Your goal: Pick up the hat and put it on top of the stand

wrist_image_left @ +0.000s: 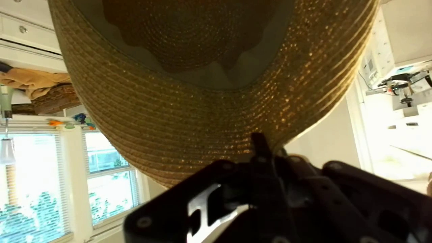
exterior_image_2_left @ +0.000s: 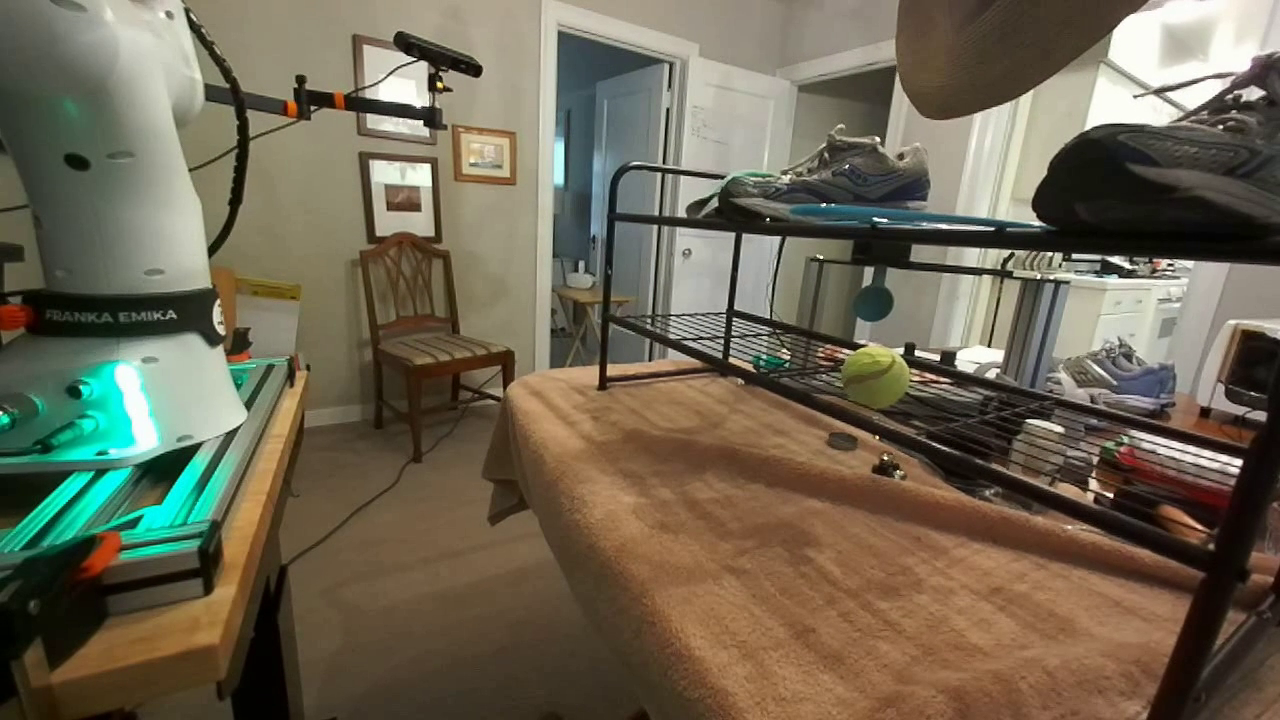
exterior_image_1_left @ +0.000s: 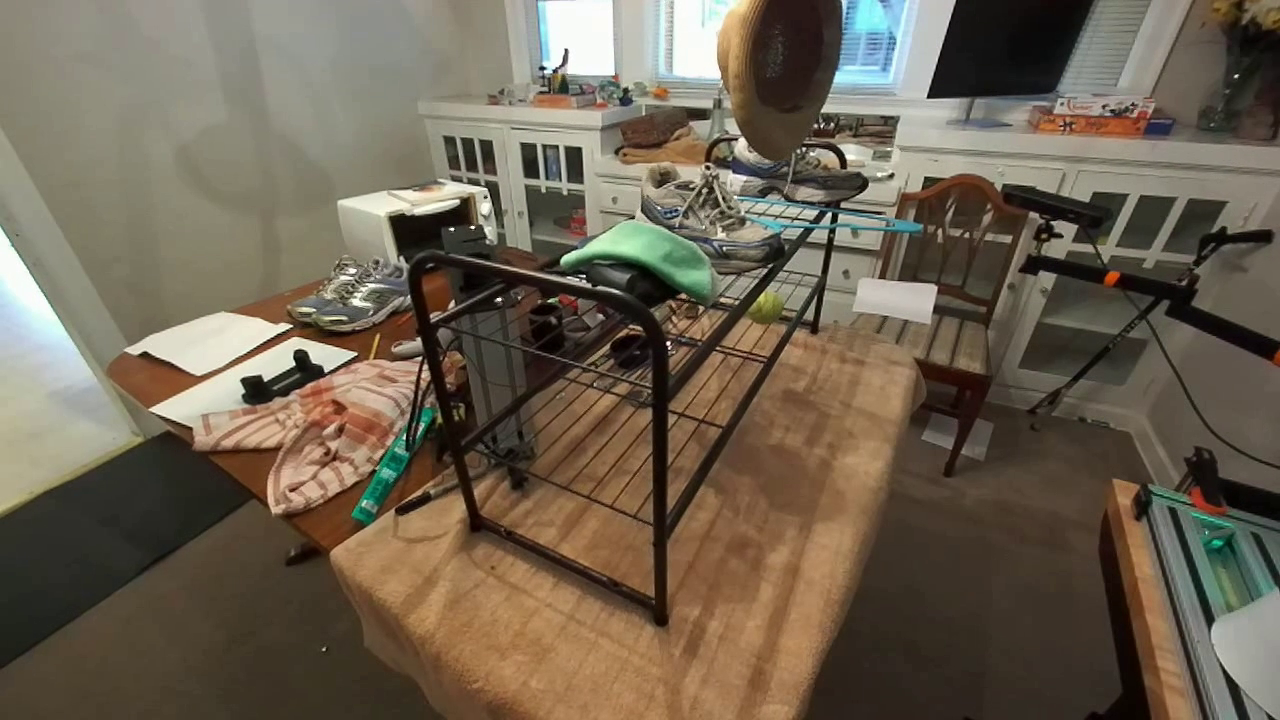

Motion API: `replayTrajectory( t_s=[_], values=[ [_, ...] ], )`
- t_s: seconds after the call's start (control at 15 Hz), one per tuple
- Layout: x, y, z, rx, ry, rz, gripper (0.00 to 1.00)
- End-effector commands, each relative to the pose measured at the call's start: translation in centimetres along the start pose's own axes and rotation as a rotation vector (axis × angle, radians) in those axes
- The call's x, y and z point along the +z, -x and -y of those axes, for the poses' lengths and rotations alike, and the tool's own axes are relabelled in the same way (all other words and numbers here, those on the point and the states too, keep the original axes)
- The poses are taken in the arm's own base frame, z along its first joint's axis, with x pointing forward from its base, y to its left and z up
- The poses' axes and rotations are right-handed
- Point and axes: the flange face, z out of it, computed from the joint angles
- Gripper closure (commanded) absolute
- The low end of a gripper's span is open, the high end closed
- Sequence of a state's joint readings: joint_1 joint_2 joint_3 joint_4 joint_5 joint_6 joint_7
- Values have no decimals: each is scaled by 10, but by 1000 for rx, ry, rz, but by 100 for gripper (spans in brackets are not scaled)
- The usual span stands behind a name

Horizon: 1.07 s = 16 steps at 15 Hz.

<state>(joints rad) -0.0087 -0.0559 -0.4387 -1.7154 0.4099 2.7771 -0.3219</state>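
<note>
Tool (wrist_image_left: 271, 152) pinches one hat (exterior_image_1_left: 780, 80) by its brim; one stand (exterior_image_1_left: 658, 430) bears two sneakers (exterior_image_1_left: 705, 220).

I saw the wide-brimmed straw hat (exterior_image_1_left: 780, 80) over the feed in golden tan, its weave ringed with lines. The long thin-barred metal stand (exterior_image_1_left: 660, 460) was black, like most of my two-fingered tool (wrist_image_left: 271, 152). I made out a mint-green rounded cloth piece (exterior_image_1_left: 640, 252), a yellow-green tennis ball (exterior_image_2_left: 875, 378), a sandy-tan fleece-draped surface (exterior_image_2_left: 750, 520) and a crumpled towel (exterior_image_1_left: 325, 420) striped orange-red on cream.
</note>
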Motion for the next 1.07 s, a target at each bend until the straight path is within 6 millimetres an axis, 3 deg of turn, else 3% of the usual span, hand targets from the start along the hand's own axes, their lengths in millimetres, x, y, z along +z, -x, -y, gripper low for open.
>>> replayTrajectory(
  t_s=[0.0, 0.53, 0.8, 1.0],
  values=[
    [27, 4, -2, 0, 40, -44, 99],
    [91, 32, 33, -8, 50, -170, 99],
    [113, 32, 58, -75, 63, -302, 99],
    [128, 37, 61, -149, 64, -320, 99]
  ],
)
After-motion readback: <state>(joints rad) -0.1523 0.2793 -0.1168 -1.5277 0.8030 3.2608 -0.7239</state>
